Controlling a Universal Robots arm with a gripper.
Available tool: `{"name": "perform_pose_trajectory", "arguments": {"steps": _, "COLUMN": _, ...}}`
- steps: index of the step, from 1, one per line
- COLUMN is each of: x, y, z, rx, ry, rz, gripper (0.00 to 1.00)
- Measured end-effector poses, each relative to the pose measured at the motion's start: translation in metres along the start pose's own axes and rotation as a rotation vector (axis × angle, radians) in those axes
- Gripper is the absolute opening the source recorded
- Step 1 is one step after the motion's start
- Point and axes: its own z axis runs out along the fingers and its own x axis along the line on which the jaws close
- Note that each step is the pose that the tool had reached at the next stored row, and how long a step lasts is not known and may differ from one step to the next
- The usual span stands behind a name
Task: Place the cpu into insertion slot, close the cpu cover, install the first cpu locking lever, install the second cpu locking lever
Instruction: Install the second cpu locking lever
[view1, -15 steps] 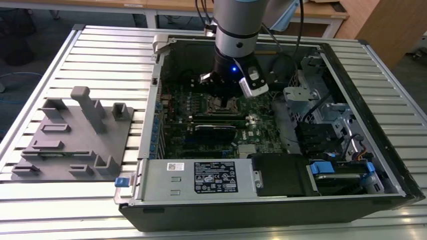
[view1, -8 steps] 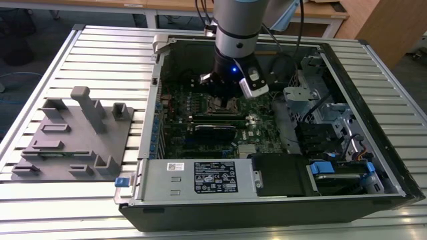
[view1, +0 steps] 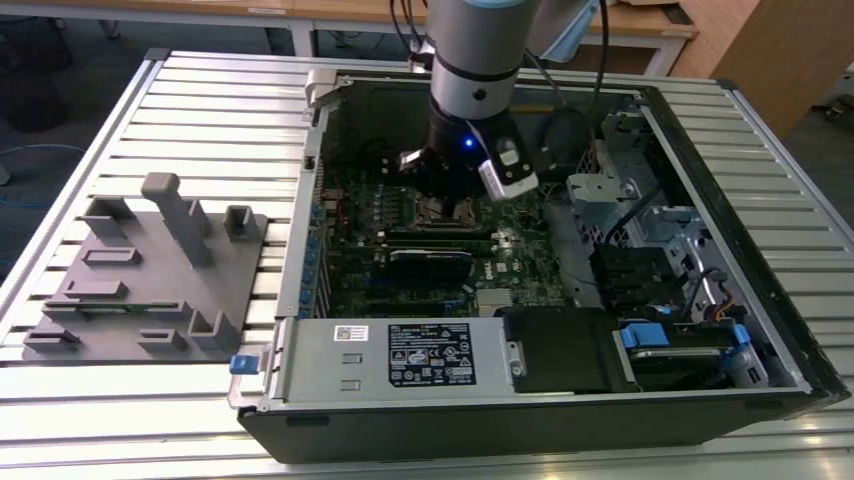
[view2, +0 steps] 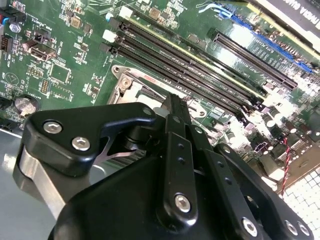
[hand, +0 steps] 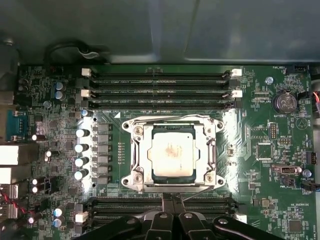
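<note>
gripper (hand: 172, 200): fingers pressed together, narrow, nothing between them; tips sit at the near edge of the socket frame, just touching or a hair above, cannot tell which
gripper, other views: black linkage in the second wrist view (view2: 172, 102), tips pointing down at the socket; in the exterior view (view1: 447, 195) it hangs low over the board inside the open case (view1: 747, 300)
cpu (hand: 172, 154): seated flat in the slot, just ahead of the fingertips, bright whitish top with a brownish smear, looks square to the frame
slot (hand: 172, 186): straight ahead of the tips, silver rim showing all round the chip
cover (hand: 141, 155): looks down over the chip, window framing it; judged closed, not sure it is latched
levers: thin wire (hand: 202, 192) runs along the near socket edge right by the tips; which lever it is, and whether hooked, cannot tell
memory slots (hand: 160, 80): beyond the socket from the gripper; another bank (hand: 125, 205) flanks the tips on both sides
risk 1: tips slide off the thin wire, because closed fingers give little contact, and the lever springs up
risk 2: tips skid onto the board (hand: 260, 150) or the flanking bank and scrape parts
risk 3: pushing down with the cover not fully seated loads the chip unevenly, pins beneath may bend
risk 4: lever misses its hook and the cover lifts
</note>
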Motion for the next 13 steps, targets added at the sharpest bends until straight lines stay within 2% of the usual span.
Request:
{"name": "perform_pose_trajectory", "arguments": {"steps": 8, "x": 0.0045, "y": -0.0029, "z": 0.0004, "rx": -0.0007, "ry": 0.0, "rz": 0.0, "gripper": 0.1}}
{"name": "perform_pose_trajectory", "arguments": {"steps": 13, "x": 0.0072, "y": -0.0043, "z": 0.003, "rx": -0.0018, "ry": 0.0001, "rz": 0.0, "gripper": 0.1}}
